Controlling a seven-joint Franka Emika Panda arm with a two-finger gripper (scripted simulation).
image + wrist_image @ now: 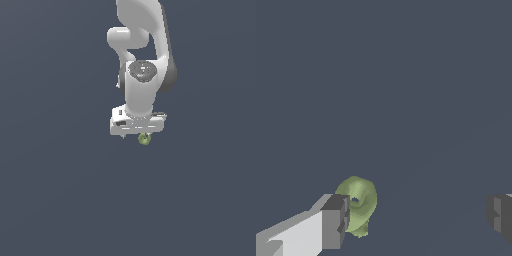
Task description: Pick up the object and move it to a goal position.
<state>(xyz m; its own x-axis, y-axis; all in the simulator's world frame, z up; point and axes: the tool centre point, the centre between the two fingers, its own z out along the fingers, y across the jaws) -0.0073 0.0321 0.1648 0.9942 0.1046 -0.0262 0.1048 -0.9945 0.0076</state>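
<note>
Claw (416,220) spread wide, gripping nothing. Object (358,205) sits just beside one finger (335,222), off-centre between them. Grasp not yet made; lift and transfer remain.

the object (144,139) is sitting just beneath the gripper (137,134), toward the exterior view's right of its middle; in the wrist view it (358,204) is lying against one fingertip (336,222), well apart from the other.
</note>
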